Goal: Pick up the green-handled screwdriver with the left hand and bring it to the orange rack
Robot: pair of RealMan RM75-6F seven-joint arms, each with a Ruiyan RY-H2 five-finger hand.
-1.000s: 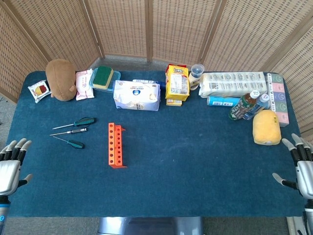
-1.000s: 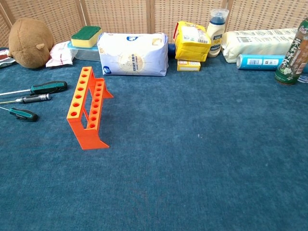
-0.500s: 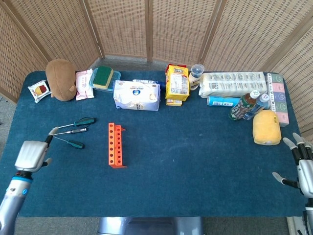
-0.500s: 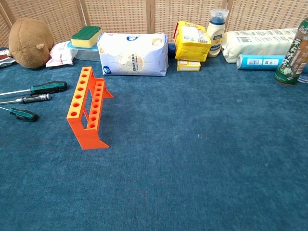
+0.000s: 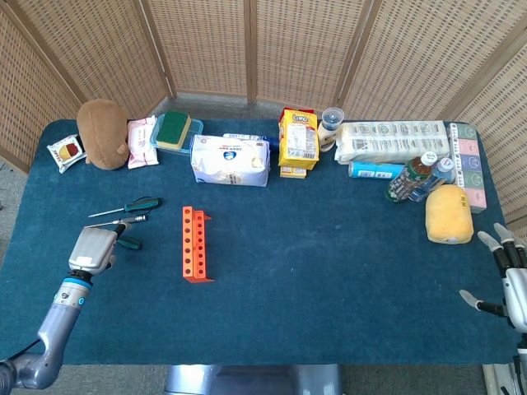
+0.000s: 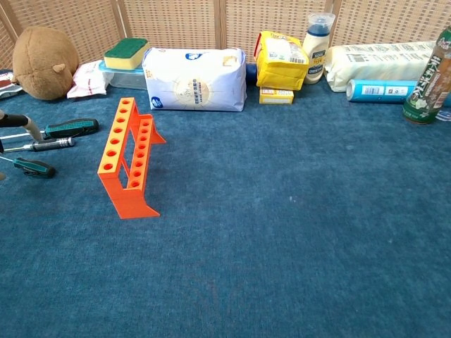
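Left of one orange rack point(image 5: 196, 244), three screwdrivers point(image 5: 125, 206); both hands' fingers apart.

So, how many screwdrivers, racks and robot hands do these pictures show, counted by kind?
Screwdrivers: 3 (green-handled screwdriver, middle screwdriver, small green screwdriver)
Orange rack: 1
Hands: 2 (left hand, right hand)
Total: 6
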